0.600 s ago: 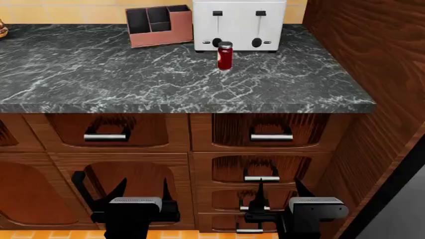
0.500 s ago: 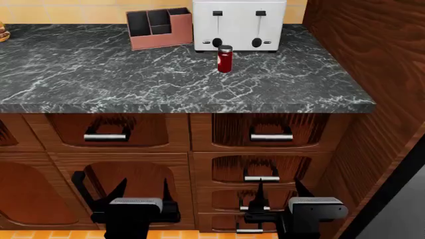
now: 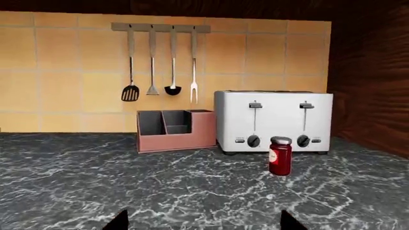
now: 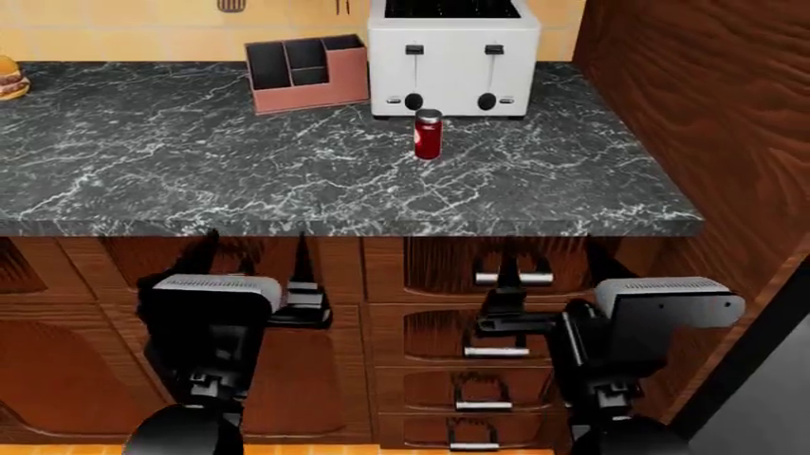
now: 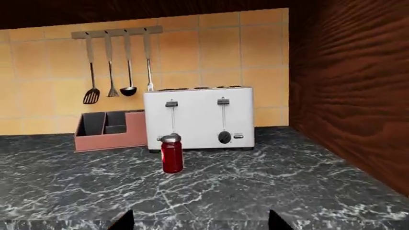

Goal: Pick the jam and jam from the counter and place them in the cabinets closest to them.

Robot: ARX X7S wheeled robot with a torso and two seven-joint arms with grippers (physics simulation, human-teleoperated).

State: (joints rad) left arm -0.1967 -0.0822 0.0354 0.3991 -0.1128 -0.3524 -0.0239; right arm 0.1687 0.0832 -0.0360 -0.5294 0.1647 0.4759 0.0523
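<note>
One jam (image 4: pixel 428 135) jar, dark red with a pale lid, stands upright on the black veined counter (image 4: pixel 253 161) just in front of the toaster. The wrist views also show this jam (image 3: pixel 280 156) (image 5: pixel 171 153), well ahead of both grippers. No other jam is in view. My left gripper (image 4: pixel 257 248) is open and empty, held at the counter's front edge to the left of the jar. My right gripper (image 4: pixel 551 258) is open and empty at the same edge, to the jar's right. Only the dark fingertips (image 3: pixel 118 221) (image 5: pixel 124 220) show in the wrist views, spread wide.
A white toaster (image 4: pixel 453 57) and a pink compartment organizer (image 4: pixel 307 62) stand at the back of the counter. A burger (image 4: pixel 10 78) sits at the far left. Utensils hang on a rail (image 3: pixel 160 28). A wooden side wall (image 4: pixel 708 123) bounds the right. Drawers (image 4: pixel 496 336) lie below.
Both arms have risen from near the floor to the counter's front edge. The head view has shifted a little, showing more of the back. The jam stays in place.
</note>
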